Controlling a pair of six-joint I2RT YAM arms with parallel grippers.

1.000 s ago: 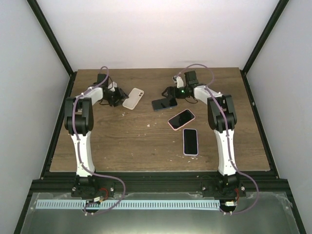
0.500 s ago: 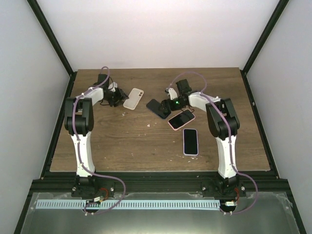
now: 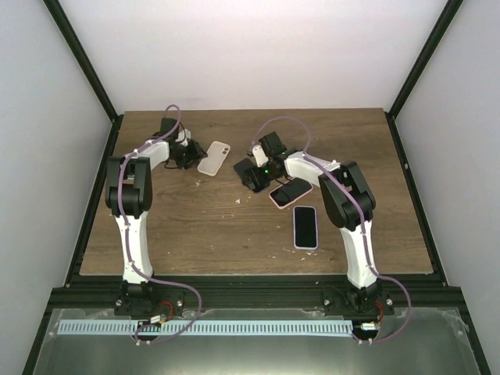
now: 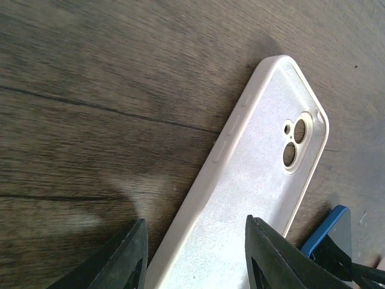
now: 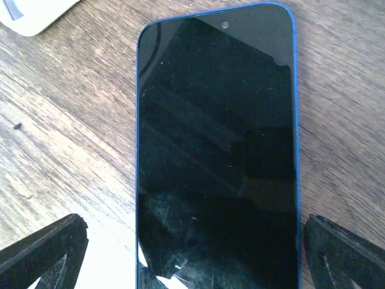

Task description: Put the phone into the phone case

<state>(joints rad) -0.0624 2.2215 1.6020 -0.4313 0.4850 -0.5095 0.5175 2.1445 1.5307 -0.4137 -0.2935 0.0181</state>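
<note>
We see a wooden tabletop [image 4: 90, 72], brown and matt, its grain coarse and marked with pale scuffs. The phone case [image 4: 252, 180] looks like cream silicone or soft plastic, matt and finely textured. The phone [image 5: 216, 150] has a glossy black glass screen, smudged and lightly scratched, inside a smooth blue rim. The jaws of the left gripper [image 4: 194, 253] and the right gripper [image 5: 198, 247] look like matt black plastic.

Blue phone [image 5: 216, 150] and right arm [image 3: 312, 166] farther left, nearer the white case [image 3: 213, 158].
</note>
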